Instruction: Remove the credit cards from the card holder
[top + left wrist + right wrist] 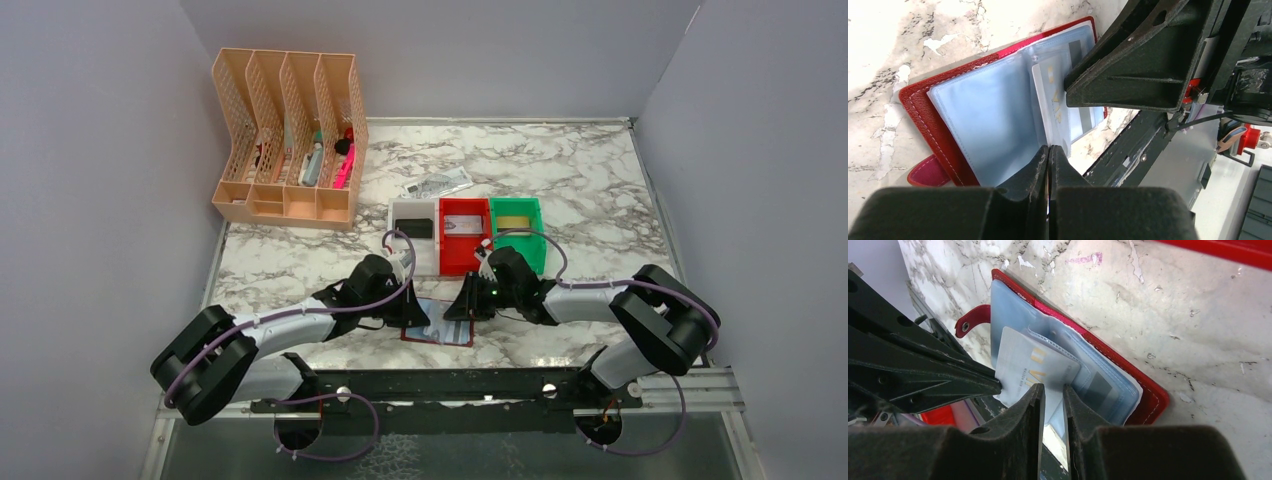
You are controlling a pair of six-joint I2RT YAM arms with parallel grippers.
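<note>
Card holder [928, 115] lies open, some cards [416, 228] already in bins [460, 265], left gripper grasping pale card [1033, 365] half out, right gripper part open at sleeve [983, 115], probably more inside.

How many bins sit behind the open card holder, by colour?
White bin: 1
Red bin: 1
Green bin: 1
Total: 3
</note>
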